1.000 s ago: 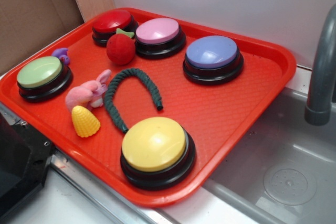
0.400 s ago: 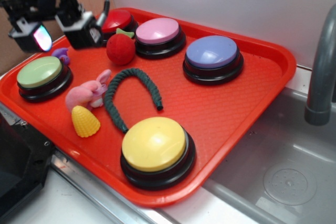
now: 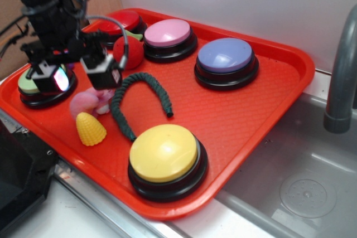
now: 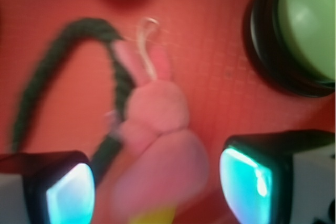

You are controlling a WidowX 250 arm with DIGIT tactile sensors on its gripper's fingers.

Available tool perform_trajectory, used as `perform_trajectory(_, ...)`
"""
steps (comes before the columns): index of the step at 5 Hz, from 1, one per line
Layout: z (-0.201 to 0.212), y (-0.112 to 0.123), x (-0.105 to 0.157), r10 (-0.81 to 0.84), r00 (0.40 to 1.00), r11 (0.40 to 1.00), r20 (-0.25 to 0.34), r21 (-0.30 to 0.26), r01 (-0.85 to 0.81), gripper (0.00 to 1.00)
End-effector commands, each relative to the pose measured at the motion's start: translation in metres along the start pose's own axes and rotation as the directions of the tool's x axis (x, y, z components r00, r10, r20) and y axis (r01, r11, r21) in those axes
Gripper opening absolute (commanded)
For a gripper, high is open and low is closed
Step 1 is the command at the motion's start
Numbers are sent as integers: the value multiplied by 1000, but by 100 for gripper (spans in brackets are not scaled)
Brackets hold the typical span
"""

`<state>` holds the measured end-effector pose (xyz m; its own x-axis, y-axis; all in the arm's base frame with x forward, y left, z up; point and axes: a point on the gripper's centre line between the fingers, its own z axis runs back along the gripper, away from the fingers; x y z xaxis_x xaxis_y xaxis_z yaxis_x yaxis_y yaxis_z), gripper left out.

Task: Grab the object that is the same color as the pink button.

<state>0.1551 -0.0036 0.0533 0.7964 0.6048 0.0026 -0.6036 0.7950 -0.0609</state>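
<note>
Hand [image 4: 157, 187]: fingers [image 4: 68, 195] spread wide, nothing gripped, poised over tray [image 3: 240, 110].

Pink bunny [image 4: 157, 129]: directly beneath hand, body between the two pads, ears pointing away from hand, thin loop at ear tips. Matches pink button [image 3: 167, 32], well beyond hand.

Handling (judged): plush, light, soft, compressible; not fragile; fuzzy surface resists slip.

Grip point: across rounded body, not ears or loop.

Hazards: green rope [image 4: 31, 93] touching bunny at one finger's side; yellow corn [image 3: 90, 129] just beside bunny.
</note>
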Motion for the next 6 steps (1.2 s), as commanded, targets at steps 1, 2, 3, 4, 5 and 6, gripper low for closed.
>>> perform_trajectory(1,-16,-2,15,58,998,998,17,-23,-58,100)
perform_trajectory(2,-17,-1,16,76,997,995,-7,-61,-76,0)
perform_trajectory(3,-20,0,20,87,996,994,-33,-62,-89,0)
perform_trajectory(4,-17,-1,22,104,994,994,18,-28,-104,0)
perform_trajectory(5,-10,-3,27,100,993,995,65,-29,-98,0)
perform_trajectory(6,10,-8,30,12,999,999,34,-53,-11,0)
